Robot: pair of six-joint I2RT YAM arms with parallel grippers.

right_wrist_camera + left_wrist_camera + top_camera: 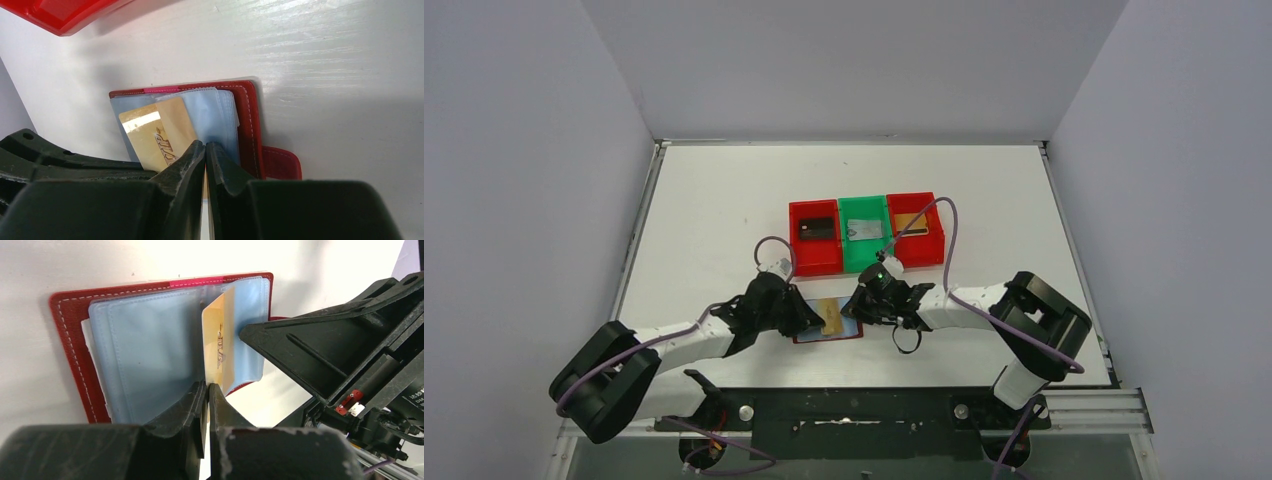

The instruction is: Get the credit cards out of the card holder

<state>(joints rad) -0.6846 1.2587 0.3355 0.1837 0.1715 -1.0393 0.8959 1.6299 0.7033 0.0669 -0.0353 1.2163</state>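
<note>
- Two roles: our left gripper (207, 386) pinches the gold credit card (220, 340) for extraction.
- Our right gripper (205, 145), pressed closed, likely pins the card holder (248, 130) beneath.

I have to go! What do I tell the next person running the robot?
The left end effector is shut on the gold card, which stands up out of the open wallet.
The right end effector is shut, tips at the wallet's blue sleeves.
Done: dark card in the left red bin, grey card in the green bin, second gold card in the right red bin.
Left: pull this gold card free; more cards in the sleeves cannot be ruled out.
</note>
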